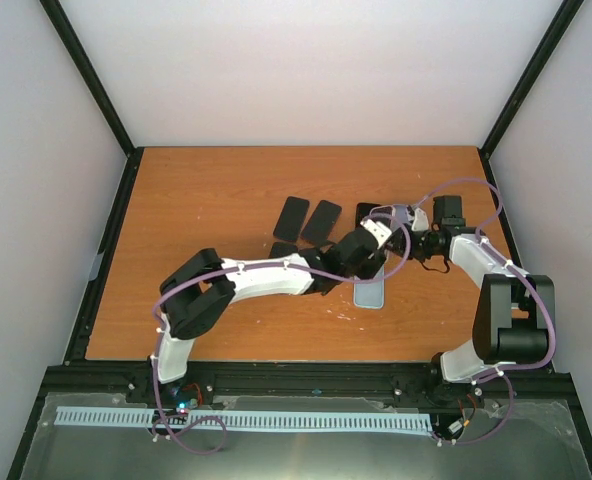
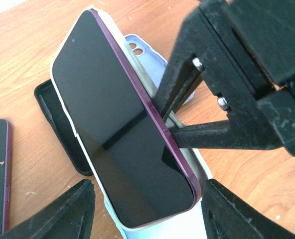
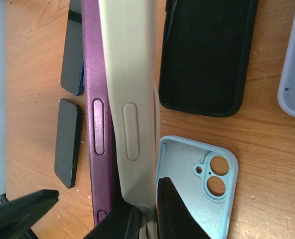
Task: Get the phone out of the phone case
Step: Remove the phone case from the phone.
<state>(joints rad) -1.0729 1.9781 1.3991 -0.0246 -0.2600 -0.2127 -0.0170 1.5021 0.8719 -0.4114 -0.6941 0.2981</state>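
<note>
Phone (image 2: 117, 124) edge lifted from phone case (image 3: 130, 99); R gripper (image 3: 143, 211) pinches case rim; L gripper (image 2: 150, 201) straddles phone end, grip unclear.

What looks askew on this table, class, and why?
The purple phone sits crooked in its pale case: one long edge stands proud of the case wall while the other is seated, so it is half out. An empty blue case lies beside it.

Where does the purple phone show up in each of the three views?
Top external: held up between the two grippers, right of centre.
Left wrist: purple phone fills the centre, dark screen up.
Right wrist: only its purple edge shows, running vertically, left of centre.
Shared landmark: the pale case lying against it, seen in both wrist views.
</note>
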